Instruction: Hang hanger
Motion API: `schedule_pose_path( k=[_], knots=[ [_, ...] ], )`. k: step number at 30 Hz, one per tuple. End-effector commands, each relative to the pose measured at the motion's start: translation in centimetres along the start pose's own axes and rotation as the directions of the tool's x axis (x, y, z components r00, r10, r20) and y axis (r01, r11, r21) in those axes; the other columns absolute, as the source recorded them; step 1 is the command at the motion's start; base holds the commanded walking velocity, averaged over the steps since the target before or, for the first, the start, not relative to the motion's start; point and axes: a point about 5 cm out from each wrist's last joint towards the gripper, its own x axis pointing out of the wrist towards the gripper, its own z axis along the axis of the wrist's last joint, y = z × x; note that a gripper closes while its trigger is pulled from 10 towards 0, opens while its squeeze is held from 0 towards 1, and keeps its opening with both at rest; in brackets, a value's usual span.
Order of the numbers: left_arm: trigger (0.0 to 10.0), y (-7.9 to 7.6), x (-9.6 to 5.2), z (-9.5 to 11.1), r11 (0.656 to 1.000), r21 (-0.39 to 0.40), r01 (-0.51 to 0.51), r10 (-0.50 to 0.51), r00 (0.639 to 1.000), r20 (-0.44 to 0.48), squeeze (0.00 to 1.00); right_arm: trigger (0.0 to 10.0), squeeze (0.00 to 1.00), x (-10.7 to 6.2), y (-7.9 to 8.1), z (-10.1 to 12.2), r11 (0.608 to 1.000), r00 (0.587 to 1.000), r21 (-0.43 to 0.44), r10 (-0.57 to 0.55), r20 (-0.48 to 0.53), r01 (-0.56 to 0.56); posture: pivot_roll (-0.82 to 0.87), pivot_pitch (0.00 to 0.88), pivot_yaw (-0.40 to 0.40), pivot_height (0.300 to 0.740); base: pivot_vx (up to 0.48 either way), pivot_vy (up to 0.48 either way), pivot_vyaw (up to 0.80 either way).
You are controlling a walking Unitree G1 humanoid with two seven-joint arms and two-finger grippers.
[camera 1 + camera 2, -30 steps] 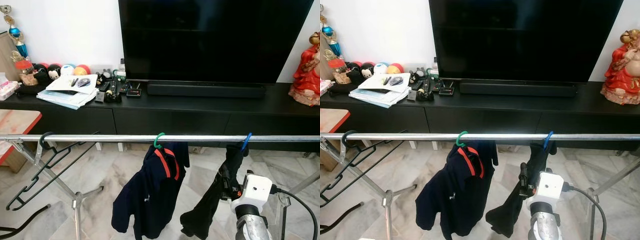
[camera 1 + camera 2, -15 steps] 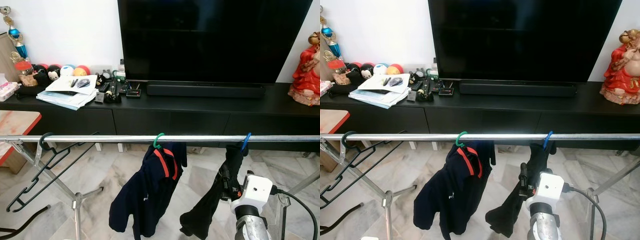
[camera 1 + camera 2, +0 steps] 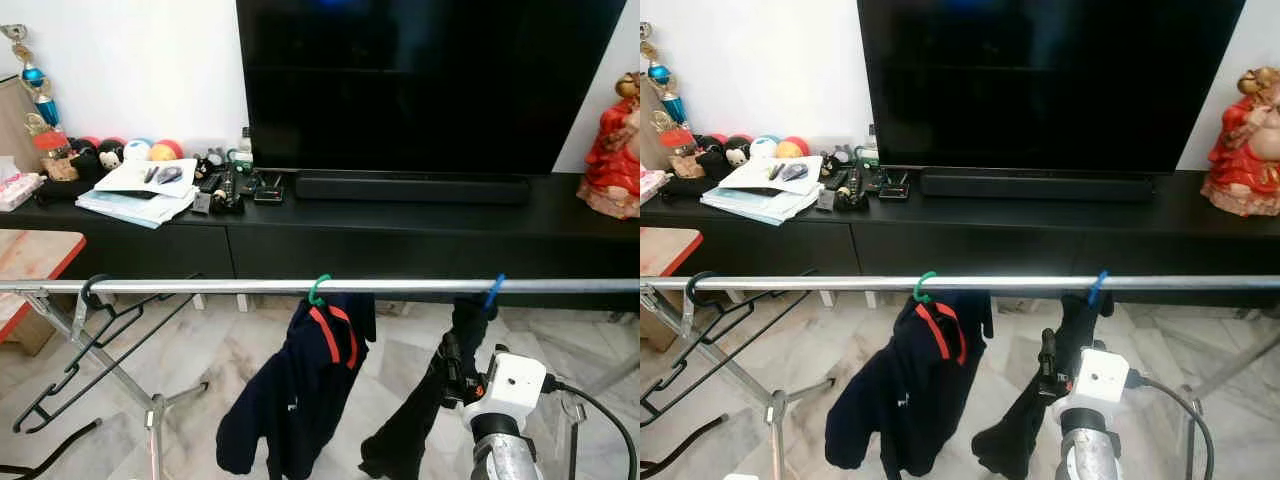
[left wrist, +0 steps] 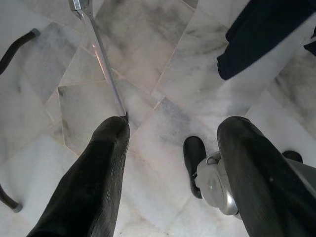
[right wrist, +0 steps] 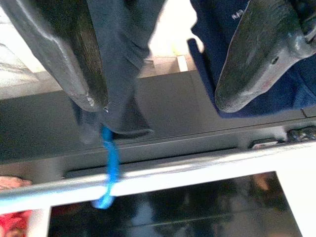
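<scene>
A silver rail [image 3: 200, 286] runs across in front of me. A blue hanger hook [image 3: 494, 289] sits over it at the right, with a black garment [image 3: 415, 425] hanging from it. My right gripper [image 3: 452, 352] points forward just below that hook. In the right wrist view it [image 5: 160, 103] is open, the black garment [image 5: 116, 59] lying against one finger [image 5: 64, 54], and the blue hook [image 5: 109, 163] is over the rail [image 5: 197, 165]. A green hanger [image 3: 318, 290] carries a navy shirt [image 3: 300, 400] with red trim. My left gripper [image 4: 177, 123] hangs open over the floor.
An empty black hanger hangs at the rail's left end above the rack's legs [image 3: 152, 410]. Behind the rail stand a low black cabinet [image 3: 400, 235], a large TV [image 3: 430, 80], papers [image 3: 140, 190] and a red figurine [image 3: 612, 150]. A red-edged table [image 3: 30, 262] is at the left.
The camera has shifted a little, so the rail sits lower in the picture. The navy shirt has swung slightly to the left. My right gripper stays below the blue hook.
</scene>
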Motion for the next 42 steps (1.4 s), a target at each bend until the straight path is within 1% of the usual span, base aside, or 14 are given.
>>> schedule_pose_path(
  k=[1, 13, 19, 23, 24, 25, 28, 29, 30, 34, 36, 38, 39, 42],
  knots=[
    [10.0, -0.1, 0.0, 0.0, 1.0, -0.007, 0.003, -0.003, 1.0, 0.005, 0.0, 10.0, 0.0, 0.2, 0.4, 0.5, 1.0, 1.0, -0.007, 0.013, 0.016, -0.013, 0.03, 0.0, 0.009, 0.74, 0.3, 0.0, 0.0],
    [10.0, -0.2, 0.0, 0.0, 1.0, -0.005, 0.008, -0.008, 1.0, 0.007, 0.0, 10.0, 0.0, 0.2, 0.4, 0.5, 1.0, 1.0, -0.007, 0.015, 0.018, -0.015, 0.03, 0.0, 0.005, 0.74, 0.301, 0.0, 0.0],
    [10.0, -0.4, 0.0, 0.0, 1.0, -0.014, 0.027, -0.027, 0.999, 0.017, 0.0, 10.0, 0.0, -0.3, 0.1, 0.4, 1.0, 1.0, -0.011, -0.017, 0.023, 0.017, 0.04, 0.0, 0.001, 0.74, 0.0, 0.0, 0.0],
    [10.0, -0.4, -0.1, -0.3, 1.0, -0.012, 0.027, -0.027, 1.0, 0.012, 0.0, 10.0, 0.0, -1.8, -0.8, 0.2, 0.996, 0.996, -0.017, -0.087, 0.019, 0.087, 0.03, 0.0, 0.0, 0.74, 0.0, 0.0, 0.0],
    [10.0, -0.4, -0.1, -0.3, 1.0, -0.012, 0.027, -0.027, 1.0, 0.012, 0.0, 10.0, 0.0, -1.8, -0.8, 0.2, 0.996, 0.996, -0.017, -0.087, 0.019, 0.087, 0.03, 0.0, 0.0, 0.74, 0.0, 0.0, 0.0],
    [10.0, -0.3, -0.2, -0.3, 1.0, -0.01, 0.027, -0.027, 1.0, 0.01, 0.0, 10.0, 0.0, -2.7, -1.4, -0.1, 0.992, 0.993, -0.02, -0.122, 0.002, 0.122, 0.04, 0.004, -0.001, 0.74, 0.0, 0.0, 0.0],
    [10.0, -0.1, -0.3, -0.5, 1.0, -0.007, 0.026, -0.026, 1.0, 0.005, 0.0, 10.0, 0.0, -4.0, -1.8, -0.6, 0.991, 0.991, -0.028, -0.129, -0.04, 0.128, 0.03, 0.006, -0.001, 0.74, 0.0, 0.0, 0.0],
    [10.0, -0.1, -0.3, -0.5, 1.0, -0.007, 0.026, -0.026, 1.0, 0.005, 0.0, 10.0, 0.0, -4.1, -1.9, -0.6, 0.991, 0.991, -0.03, -0.128, -0.043, 0.127, 0.03, 0.006, -0.001, 0.74, 0.0, 0.0, 0.0],
    [10.0, -0.1, -0.3, -0.5, 1.0, -0.005, 0.027, -0.027, 1.0, 0.003, 0.0, 10.0, 0.0, -4.3, -2.1, -0.9, 0.991, 0.989, -0.047, -0.126, -0.075, 0.122, 0.03, 0.005, 0.0, 0.74, 0.0, 0.0, 0.0],
    [10.0, -0.1, -0.2, -0.4, 1.0, -0.003, 0.028, -0.028, 1.0, 0.003, 0.0, 10.0, 0.0, -4.1, -2.3, -1.0, 0.993, 0.989, -0.059, -0.103, -0.102, 0.098, 0.03, 0.004, 0.0, 0.74, 0.0, 0.0, 0.0],
    [10.0, -0.3, -0.2, -0.3, 0.999, 0.0, 0.033, -0.033, 0.999, 0.006, 0.0, 10.0, 0.0, -3.6, -2.4, -1.5, 0.991, 0.977, -0.101, -0.108, -0.184, 0.091, 0.03, 0.003, -0.001, 0.74, 0.0, 0.0, 0.0],
    [10.0, -0.4, -0.1, -0.2, 0.999, 0.002, 0.034, -0.034, 0.999, 0.008, 0.0, 10.0, 0.0, -3.3, -2.3, -1.9, 0.99, 0.969, -0.122, -0.097, -0.227, 0.07, 0.03, 0.003, -0.001, 0.74, 0.0, 0.0, 0.0],
    [10.0, -0.4, -0.1, -0.2, 0.999, 0.002, 0.035, -0.035, 0.999, 0.009, 0.0, 10.0, 0.0, -2.9, -2.0, -1.8, 0.995, 0.97, -0.082, -0.078, -0.23, 0.06, 0.03, 0.001, -0.001, 0.74, 0.0, 0.0, 0.0],
    [10.0, -0.4, -0.1, -0.1, 0.999, 0.004, 0.035, -0.035, 0.999, 0.012, 0.0, 10.0, 0.0, -2.0, -1.3, -1.6, 0.998, 0.964, -0.063, -0.046, -0.263, 0.03, 0.04, 0.0, -0.002, 0.74, 0.0, 0.0, 0.0]
  ],
)
